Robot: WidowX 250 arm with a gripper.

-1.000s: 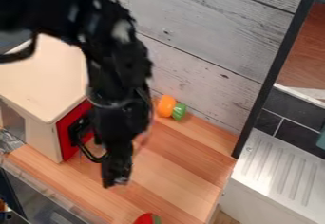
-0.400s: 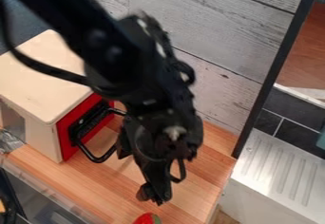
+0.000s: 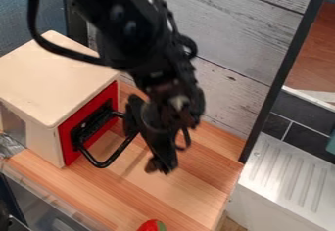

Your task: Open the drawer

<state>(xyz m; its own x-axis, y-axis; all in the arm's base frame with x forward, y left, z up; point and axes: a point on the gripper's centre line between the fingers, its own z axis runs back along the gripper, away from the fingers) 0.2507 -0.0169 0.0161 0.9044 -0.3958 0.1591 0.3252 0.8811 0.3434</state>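
The drawer's red front sits at nine o'clock from the pincer, level with the open end of the pale box — the drawer is closed. Its black handle juts out toward four o'clock, leaving a gap between bar and front; its far corner meets the arm's outline, and I cannot tell if they touch. The pincer hangs over the middle of the worktop, its tip beyond the handle; whether it stands apart or together I cannot tell. A strip of wood runs from under it to the worktop's edge at four o'clock, past which lies a ribbed metal drainer. The plank wall bounds the worktop toward one o'clock — a black upright ends it. At six o'clock, a red toy piece lies near the front edge.
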